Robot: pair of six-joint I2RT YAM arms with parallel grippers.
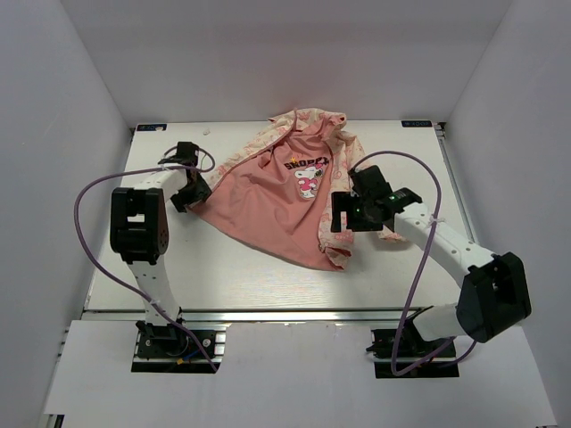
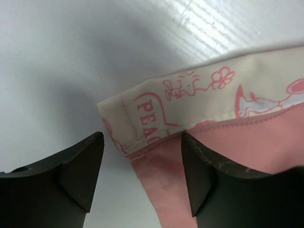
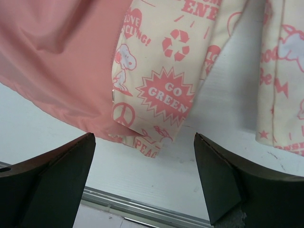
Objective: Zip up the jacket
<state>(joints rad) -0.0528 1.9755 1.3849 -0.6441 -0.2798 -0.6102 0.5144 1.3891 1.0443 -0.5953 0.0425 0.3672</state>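
The jacket (image 1: pixel 272 201) lies spread open in the middle of the table (image 1: pixel 268 285), toward the far side, with the pink lining up and the hood at the far edge. It is thin, soft cloth, and I judge it to be very light. It will fold, wrinkle and slide on the smooth table instead of keeping a shape, so pushing it will only bunch it. The lining looks smooth and perhaps slippery. The stitched edges are thicker and should give a better hold.

The left gripper (image 1: pixel 190 192) is at the left corner of the jacket, its jaws spread apart. In the wrist view the hemmed corner (image 2: pixel 128 118) lies between the two fingers (image 2: pixel 80 171), not pinched. The right gripper (image 1: pixel 343 223) is at the right front edge, jaws also wide apart, holding nothing. The printed corner (image 3: pixel 159 95) is just beyond its fingers.

I would take hold at these corners, low on each front edge, to bring the two edges together. I cannot find the zipper slider in any view.
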